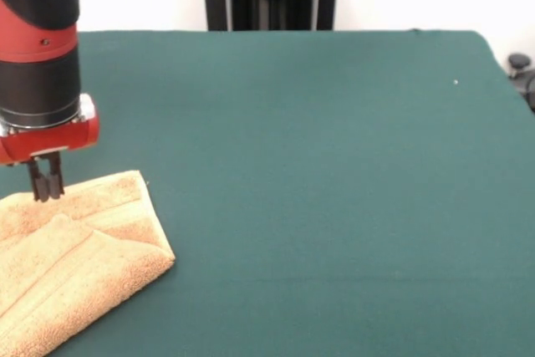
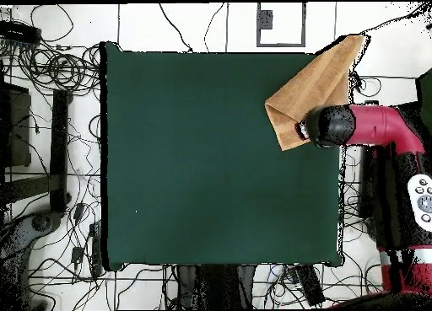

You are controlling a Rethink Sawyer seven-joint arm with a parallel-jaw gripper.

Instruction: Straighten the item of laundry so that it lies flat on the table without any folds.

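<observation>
Right now the golden-tan towel (image 1: 75,257) lies at a corner of the green counter (image 1: 318,173), doubled over on itself: in the front view one flap is folded diagonally across the layer beneath, so a raised edge runs from the towel's upper corner down toward its outer corner. From overhead the towel (image 2: 314,88) reads as a long slanted shape, and part of it seems to reach past the counter's rim (image 2: 221,59) at that corner. The red and black arm (image 2: 380,129) comes in over this same corner, and the pincer (image 1: 47,183) hangs with its tips at the towel's far edge, close to the cloth or just touching it. Its two dark fingers stand close together, a narrow stance, and I cannot tell whether any cloth is caught between them.

By my judgement the task is at an early step, taking hold of an edge so the folded flap can be opened. The next move calls for a firm pinch on the top layer only, then a lift and a draw toward the open middle of the counter, so the flap unfolds and the overhanging part comes back onto the surface
</observation>
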